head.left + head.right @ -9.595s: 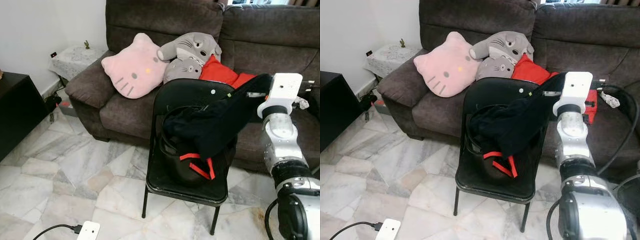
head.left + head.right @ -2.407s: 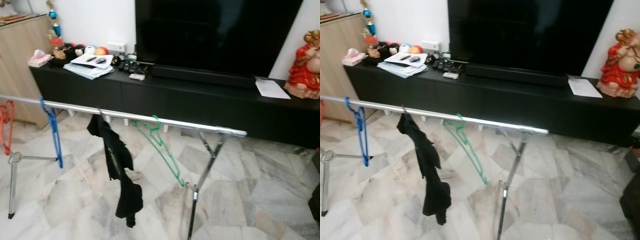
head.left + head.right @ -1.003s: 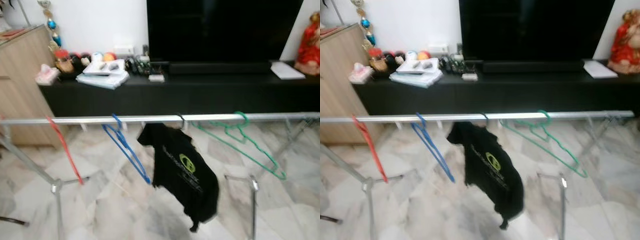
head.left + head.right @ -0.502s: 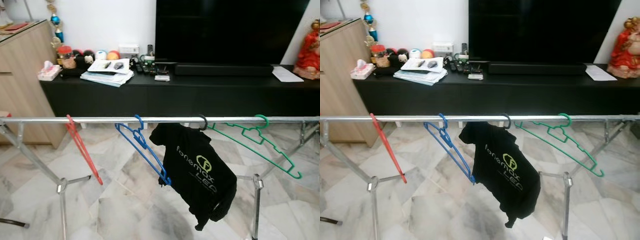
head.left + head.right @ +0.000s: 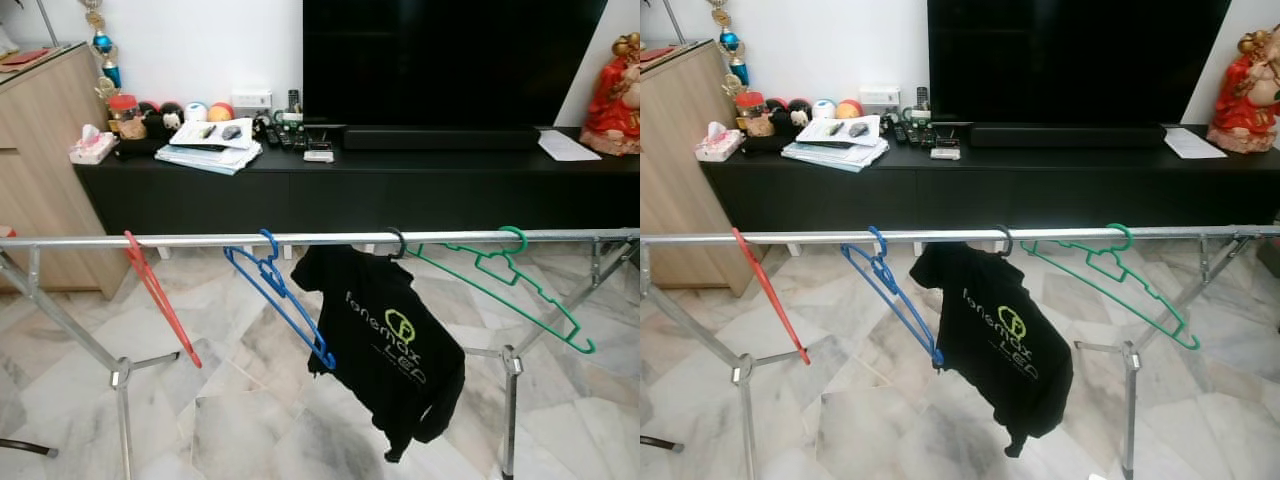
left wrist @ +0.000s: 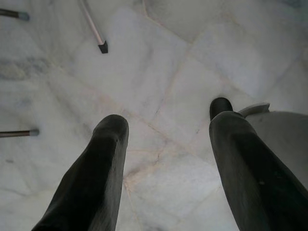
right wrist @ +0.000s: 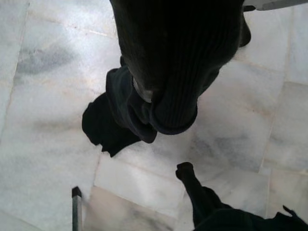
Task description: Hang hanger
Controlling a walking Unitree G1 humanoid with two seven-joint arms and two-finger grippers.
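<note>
Living room: television (image 5: 450, 60), marble floor (image 5: 250, 400)

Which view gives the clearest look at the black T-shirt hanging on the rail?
The left eye view: the black T-shirt hangs whole from the rail, its green logo readable. The right eye view shows the same scene. The right wrist view has dark cloth close to the camera; the left wrist view shows floor.

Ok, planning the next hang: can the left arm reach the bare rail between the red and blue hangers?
Probably yes: that stretch of rail between the red hanger and blue hanger is bare, and nothing stands before it. The left gripper hangs low, jaws open.
</note>
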